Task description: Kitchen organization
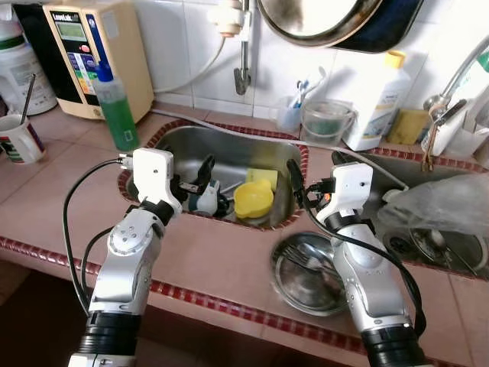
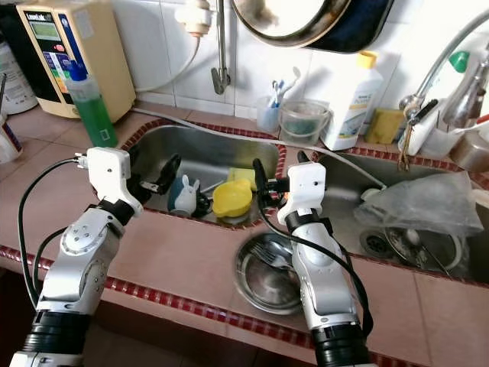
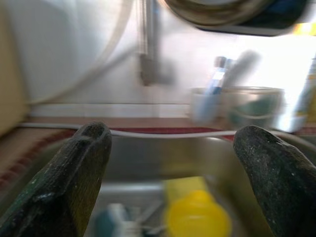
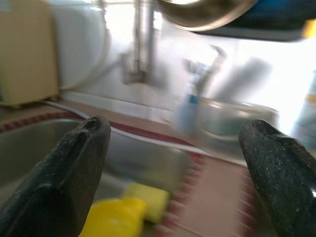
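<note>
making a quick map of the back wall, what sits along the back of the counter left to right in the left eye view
Beige water machine → green soap bottle → toothbrush cup → clear plastic container → white bottle with yellow cap → yellow sponge

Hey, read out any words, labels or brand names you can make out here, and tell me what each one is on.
"LeveLuk": printed at the top of the beige water machine on the counter, as best it reads.
The machine's coloured panel stickers: too small to read.
White bottle label: cannot be read.
Mug print: too small to read.
</note>
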You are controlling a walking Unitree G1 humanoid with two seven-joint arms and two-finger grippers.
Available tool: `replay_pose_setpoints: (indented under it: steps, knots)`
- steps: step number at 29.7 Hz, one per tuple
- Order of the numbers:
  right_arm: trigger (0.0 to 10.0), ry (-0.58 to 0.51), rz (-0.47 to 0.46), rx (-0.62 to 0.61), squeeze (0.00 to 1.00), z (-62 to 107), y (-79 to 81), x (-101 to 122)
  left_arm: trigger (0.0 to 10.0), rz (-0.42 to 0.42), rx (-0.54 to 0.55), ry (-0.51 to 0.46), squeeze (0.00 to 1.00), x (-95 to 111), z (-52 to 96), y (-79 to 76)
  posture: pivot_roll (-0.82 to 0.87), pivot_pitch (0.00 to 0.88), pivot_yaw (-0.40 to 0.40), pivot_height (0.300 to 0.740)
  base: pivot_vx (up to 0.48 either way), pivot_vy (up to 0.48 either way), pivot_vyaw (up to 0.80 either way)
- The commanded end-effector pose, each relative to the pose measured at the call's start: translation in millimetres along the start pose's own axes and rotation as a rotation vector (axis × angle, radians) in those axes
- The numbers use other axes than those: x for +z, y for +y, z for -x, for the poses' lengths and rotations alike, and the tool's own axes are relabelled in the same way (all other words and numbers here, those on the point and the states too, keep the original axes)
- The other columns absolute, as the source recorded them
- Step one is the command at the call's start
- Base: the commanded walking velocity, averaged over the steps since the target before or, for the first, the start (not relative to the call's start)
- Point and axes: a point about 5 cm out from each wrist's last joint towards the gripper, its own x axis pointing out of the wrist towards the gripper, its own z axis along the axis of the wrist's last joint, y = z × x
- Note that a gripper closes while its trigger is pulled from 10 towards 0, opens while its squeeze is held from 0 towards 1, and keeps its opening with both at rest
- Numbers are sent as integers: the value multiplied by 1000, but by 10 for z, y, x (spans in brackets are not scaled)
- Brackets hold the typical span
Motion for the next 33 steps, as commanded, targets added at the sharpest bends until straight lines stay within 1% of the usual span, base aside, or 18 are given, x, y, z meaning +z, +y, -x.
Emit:
replay_pose_setpoints:
  steps: [1, 3, 4, 7, 12, 19, 20, 33]
  knots:
    - [10000, -10, 3, -27, 0, -8, -67, 32, 10000, 22, -18, -9, 0, 21, -16, -61, -57, 0, 4, 740, 0, 0, 0]
    - [10000, -7, 3, -29, 0, -7, -70, 28, 10000, 34, -18, -14, 0, 26, -17, -62, -60, 0, 5, 740, 0, 0, 0]
    - [10000, -4, 6, -30, 0, -8, -70, 26, 10000, 35, -21, -16, 0, 29, -18, -64, -60, 0, 5, 740, 0, 0, -581]
    - [10000, 4, -7, -38, 0, -5, -82, 18, 10000, 71, -33, -28, 0, 45, -24, -85, -61, 0, 3, 740, 0, 0, -781]
    - [10000, -2, -2, -37, 0, 2, -90, 20, 10000, 70, -44, -28, 0, 42, -21, -107, -63, 0, 3, 740, 0, 0, -686]
    - [10000, -18, -7, -17, 0, 15, -62, 39, 10000, 74, -65, -14, 0, 18, -12, -140, -65, 0, 3, 740, 0, 0, 0]
    - [10000, -19, -5, -11, 0, 17, -52, 41, 10000, 84, -64, -10, 0, 13, -10, -141, -66, 0, 3, 740, -285, 0, 0]
    - [10000, -10, 1, -2, 0, 48, -42, 23, 10000, 83, -68, -2, 0, -1, 5, -158, -68, 0, 1, 740, -342, 0, 0]
